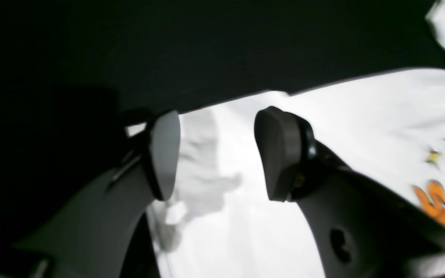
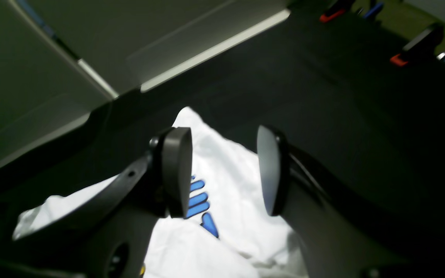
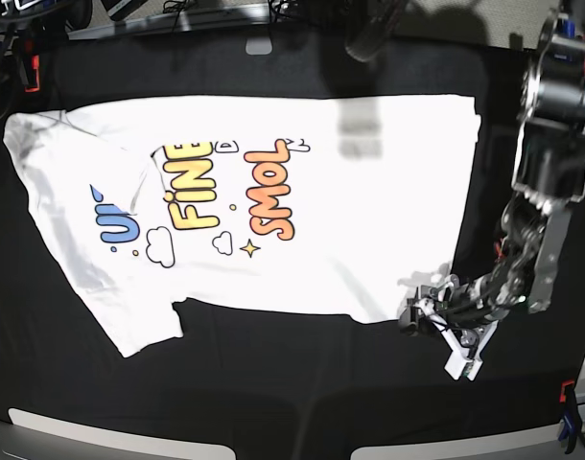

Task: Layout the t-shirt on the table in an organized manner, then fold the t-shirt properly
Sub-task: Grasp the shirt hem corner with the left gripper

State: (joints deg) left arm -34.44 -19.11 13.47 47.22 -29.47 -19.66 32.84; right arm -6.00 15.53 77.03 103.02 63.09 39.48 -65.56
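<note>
The white t-shirt (image 3: 369, 192) lies spread print-up on the black table (image 3: 273, 383), with its hem to the right in the base view. My left gripper (image 3: 422, 312) sits at the shirt's lower right hem corner. In the left wrist view this gripper (image 1: 216, 154) is open, straddling the white t-shirt (image 1: 361, 123) near its edge on the table (image 1: 207, 46). My right gripper (image 2: 224, 172) is open high above the table, off to the side of the t-shirt (image 2: 242, 231). Its arm shows in part at the upper left edge of the base view.
Red and blue clips (image 2: 398, 60) hold the table's cloth (image 2: 342, 116) at its edge, with pale panels beyond. Another red clip (image 3: 564, 391) sits at the lower right edge. The left arm (image 3: 551, 144) rises along the table's right side.
</note>
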